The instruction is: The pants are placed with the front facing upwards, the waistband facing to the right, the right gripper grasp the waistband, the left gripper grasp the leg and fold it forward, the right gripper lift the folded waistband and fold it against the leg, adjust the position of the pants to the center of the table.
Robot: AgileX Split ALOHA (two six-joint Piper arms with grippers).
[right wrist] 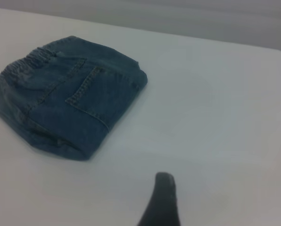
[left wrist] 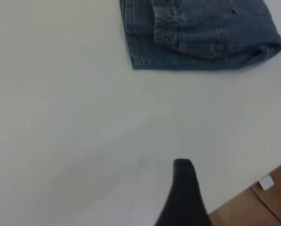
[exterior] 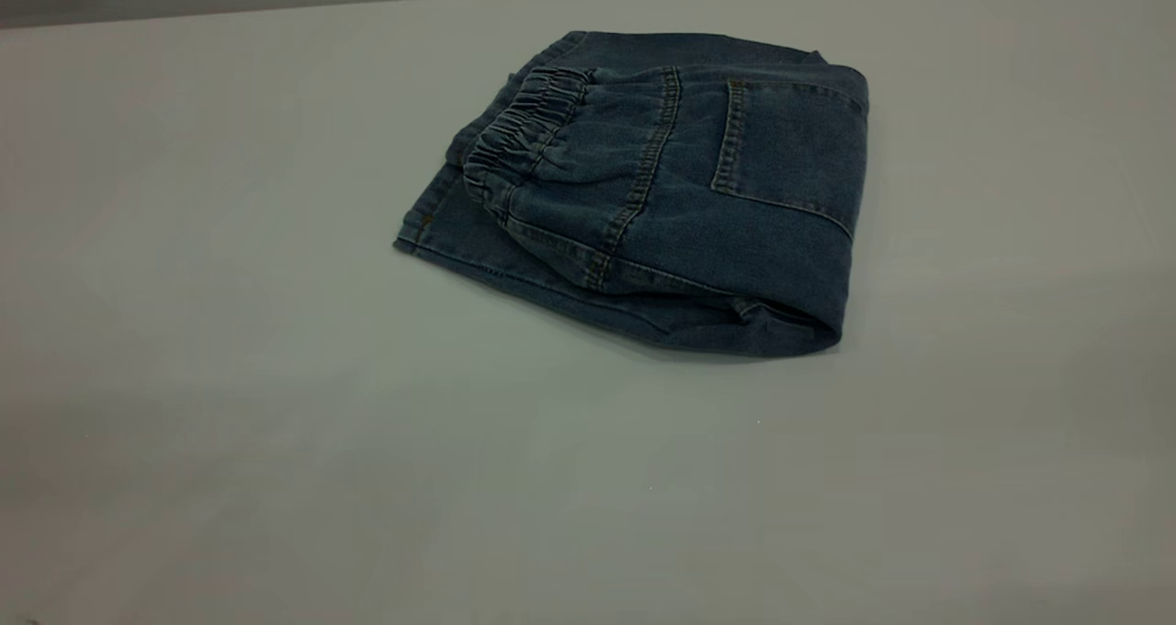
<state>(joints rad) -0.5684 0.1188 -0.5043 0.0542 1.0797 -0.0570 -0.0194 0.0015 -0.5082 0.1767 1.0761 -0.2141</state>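
The folded blue denim pants [exterior: 661,202] lie on the plain pale grey surface [exterior: 230,377], toward its far side and a little right of centre in the exterior view. The ruched elastic waistband [exterior: 519,133] rests on top of the fold, at its left; a square back pocket [exterior: 790,147] faces up at its right.

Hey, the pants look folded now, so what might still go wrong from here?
The pants lie folded toward the far side of the table, so a centering nudge could follow. Pushing from one side may slide the top layer and undo the fold. The waistband edge sits loosely on top and could catch a finger. Both pincers are well clear, so any approach is a long reach.
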